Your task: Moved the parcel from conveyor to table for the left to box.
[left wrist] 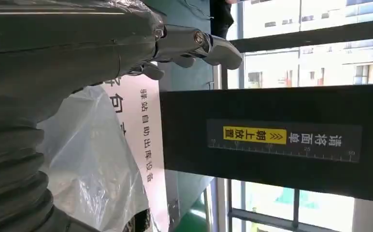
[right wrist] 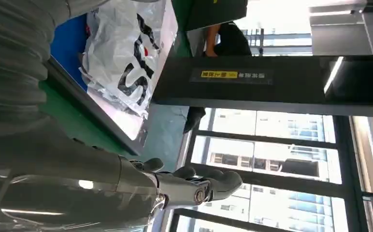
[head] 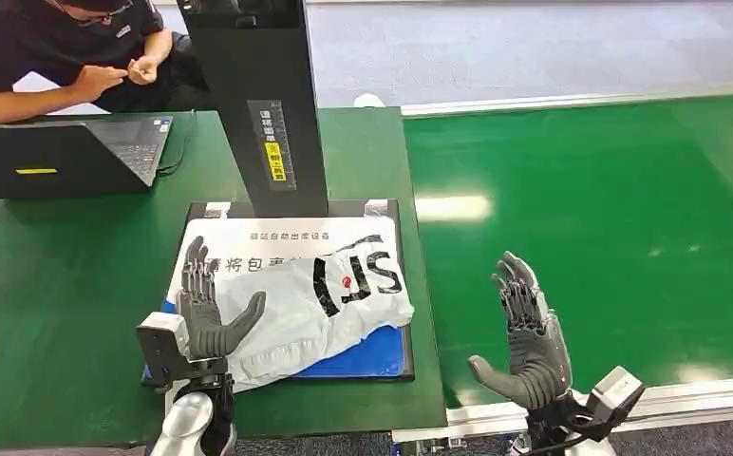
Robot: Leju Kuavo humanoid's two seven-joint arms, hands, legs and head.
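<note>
From up top, the crinkly white plastic parcel with black lettering [head: 320, 304] sits on the blue-and-white scanner pad [head: 382, 356] on the table, my left hand [head: 206, 309] spread empty beside it, probably lining up a grab. Left wrist cam shows my fingers [left wrist: 213, 46] splayed over that bag. Right wrist cam has my right hand [right wrist: 194, 186] spread and empty too, parked off over the green conveyor belt [head: 591, 237], I guess since its bit is done.

Crumpled white plastic parcel with black lettering [head: 315, 309] partly hidden behind the grey left hand [head: 209, 313]. White printed Chinese-text sheet [head: 287, 237] partly covered by the parcel, some characters unreadable. Black upright scanner column [head: 253, 95] cut off by the top edge. Seated person in a dark shirt [head: 59, 47] cropped at the top edge.
</note>
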